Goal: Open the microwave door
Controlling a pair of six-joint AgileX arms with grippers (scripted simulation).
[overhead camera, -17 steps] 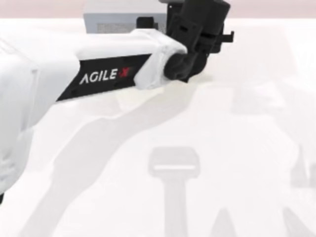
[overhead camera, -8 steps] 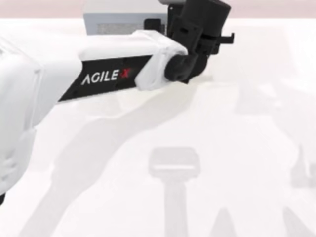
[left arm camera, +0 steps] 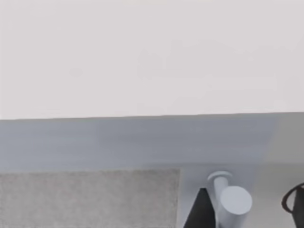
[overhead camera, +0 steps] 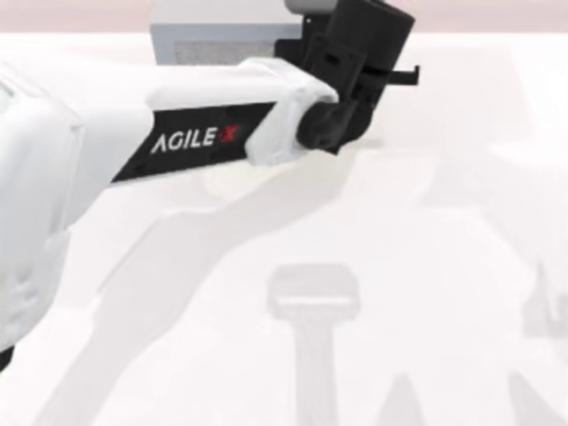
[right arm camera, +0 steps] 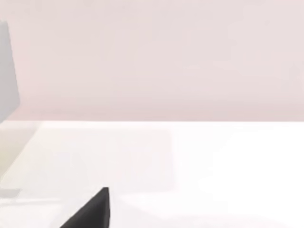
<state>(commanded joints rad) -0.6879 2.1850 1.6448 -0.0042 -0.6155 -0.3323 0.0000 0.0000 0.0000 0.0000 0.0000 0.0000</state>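
Only readable text: "AGILE X" in white letters with a red X, on the black side panel of the left arm (overhead camera: 191, 142) in the top view. No other text, labels, numbers or signs can be read in the top view or either wrist view, including on the microwave (overhead camera: 213, 27).
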